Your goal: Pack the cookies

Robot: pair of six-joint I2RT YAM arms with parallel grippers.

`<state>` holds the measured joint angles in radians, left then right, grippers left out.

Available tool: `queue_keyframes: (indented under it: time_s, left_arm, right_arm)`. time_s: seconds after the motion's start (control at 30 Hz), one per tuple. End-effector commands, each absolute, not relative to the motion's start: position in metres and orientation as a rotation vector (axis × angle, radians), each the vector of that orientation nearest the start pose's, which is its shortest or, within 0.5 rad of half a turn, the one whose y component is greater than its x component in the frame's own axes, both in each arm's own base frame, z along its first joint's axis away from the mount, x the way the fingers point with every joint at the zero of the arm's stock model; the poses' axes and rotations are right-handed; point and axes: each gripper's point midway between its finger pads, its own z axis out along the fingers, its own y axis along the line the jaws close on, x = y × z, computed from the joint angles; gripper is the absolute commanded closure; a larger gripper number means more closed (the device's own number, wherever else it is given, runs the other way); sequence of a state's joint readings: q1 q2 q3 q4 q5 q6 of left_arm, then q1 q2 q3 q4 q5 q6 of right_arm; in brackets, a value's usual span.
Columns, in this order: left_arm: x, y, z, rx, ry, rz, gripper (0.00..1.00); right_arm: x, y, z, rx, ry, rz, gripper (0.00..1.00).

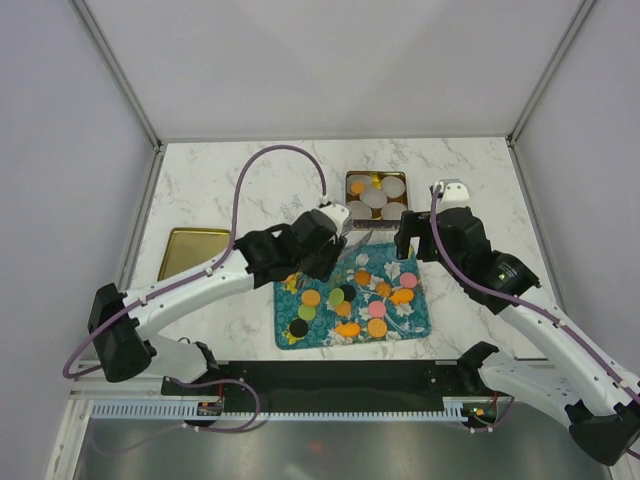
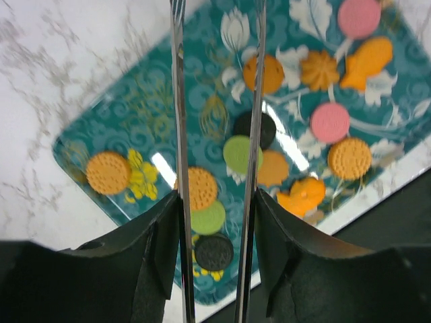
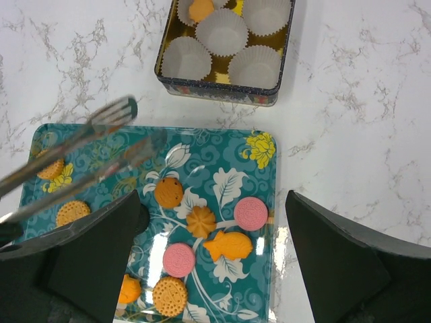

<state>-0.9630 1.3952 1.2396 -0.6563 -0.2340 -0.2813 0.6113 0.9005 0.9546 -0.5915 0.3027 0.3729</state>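
Note:
Cookies in orange, pink, green and black lie scattered on a teal flowered tray. My left gripper is shut on metal tongs. In the left wrist view the gripper holds the two tong blades apart and empty above a green cookie and a black one. My right gripper is open and empty. In the right wrist view it hovers over the tray's right part, above a pink cookie. The tongs show there at left.
A square tin with white paper cups stands behind the tray. One cup holds an orange cookie. The tin's front wall is just beyond the tray. A gold lid lies at the left.

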Motion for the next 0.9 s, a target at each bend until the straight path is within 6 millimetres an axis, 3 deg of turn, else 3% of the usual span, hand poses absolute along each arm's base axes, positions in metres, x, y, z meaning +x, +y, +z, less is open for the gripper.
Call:
queue_keyframes:
  time_s: [0.0, 0.03, 0.17, 0.37, 0.87]
  left_arm:
    - [0.195, -0.283, 0.175, 0.662, 2.332, -0.417, 0.48]
    - [0.186, -0.28, 0.165, 0.683, 2.353, -0.406, 0.48]
    - [0.159, -0.284, 0.157, 0.749, 2.363, -0.425, 0.48]
    - [0.14, -0.291, 0.149, 0.792, 2.38, -0.432, 0.48]
    - [0.154, -0.289, 0.134, 0.799, 2.37, -0.282, 0.45]
  right_arm:
    - [0.267, 0.131, 0.257, -0.052, 2.022, 0.258, 0.02]
    - [0.267, 0.131, 0.257, -0.053, 2.022, 0.257, 0.02]
    - [0.268, 0.131, 0.257, -0.053, 2.024, 0.254, 0.02]
    - [0.267, 0.131, 0.253, -0.052, 2.03, 0.257, 0.02]
    - [0.263, 0.13, 0.255, -0.049, 2.022, 0.276, 0.02]
